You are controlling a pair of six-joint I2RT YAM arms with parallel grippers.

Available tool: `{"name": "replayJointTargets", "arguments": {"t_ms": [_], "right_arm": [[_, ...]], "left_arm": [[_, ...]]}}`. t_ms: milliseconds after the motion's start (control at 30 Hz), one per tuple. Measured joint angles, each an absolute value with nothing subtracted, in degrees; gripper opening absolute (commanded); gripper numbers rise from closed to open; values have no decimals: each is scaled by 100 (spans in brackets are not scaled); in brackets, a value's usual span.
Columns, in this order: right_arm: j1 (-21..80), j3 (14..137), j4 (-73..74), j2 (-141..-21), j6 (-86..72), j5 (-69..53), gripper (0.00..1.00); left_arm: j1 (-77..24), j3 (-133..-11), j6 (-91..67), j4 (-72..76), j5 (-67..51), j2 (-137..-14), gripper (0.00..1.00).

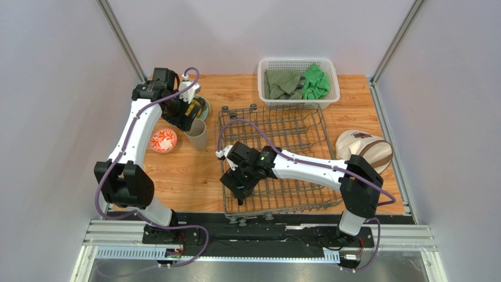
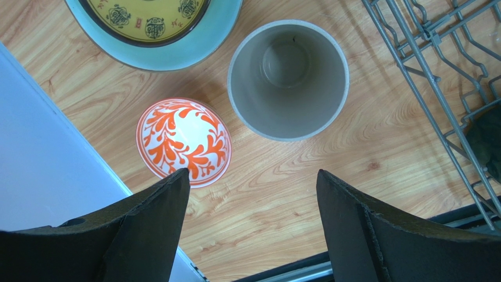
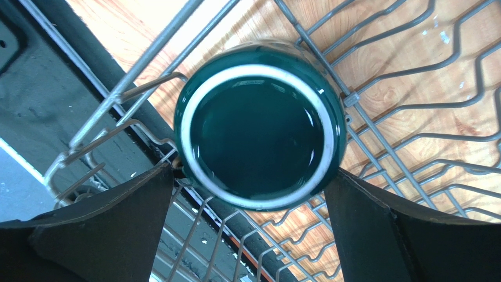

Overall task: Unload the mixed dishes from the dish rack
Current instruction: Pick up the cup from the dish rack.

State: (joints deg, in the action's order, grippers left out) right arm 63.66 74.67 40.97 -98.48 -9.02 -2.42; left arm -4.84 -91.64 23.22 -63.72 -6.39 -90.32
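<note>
The grey wire dish rack (image 1: 294,132) stands mid-table. A dark teal mug (image 3: 259,123) sits in its near-left corner, showing a round face with a white ring. My right gripper (image 3: 250,173) is open, with one finger on each side of the mug and close to its wall. In the top view this gripper (image 1: 237,182) hides the mug. My left gripper (image 2: 253,174) is open and empty above bare wood. Left of the rack stand the tall beige cup (image 2: 288,79), the red-and-white bowl (image 2: 183,141) and the yellow-and-green plate (image 2: 156,29). The left gripper (image 1: 185,116) partly covers the plates.
A white mesh basket (image 1: 299,63) with green cloths (image 1: 316,82) stands behind the rack. A beige cap-like fabric thing (image 1: 364,148) lies to the rack's right. The grey side wall (image 2: 35,164) runs close beside the bowl. The rack's edge (image 2: 435,88) lies right of the cup.
</note>
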Motion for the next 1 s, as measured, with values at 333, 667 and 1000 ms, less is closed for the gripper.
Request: {"name": "replayJointTargets", "arguments": {"t_ms": [333,667,1000], "right_arm": [[6226,7507,4130,-10020,-1074,-445,99],[6064,7540,4169,-10108,-1061,-526,96],[5975,7561,4268,-10103,-801,62,86]], "left_arm": [[-484,-9111,2318,-6348,-639,-9032,87],[-484,-9111,2303,-6337,-670,-9032,87],[-484,-9111,2303,-6335,-698,-9032,87]]}}
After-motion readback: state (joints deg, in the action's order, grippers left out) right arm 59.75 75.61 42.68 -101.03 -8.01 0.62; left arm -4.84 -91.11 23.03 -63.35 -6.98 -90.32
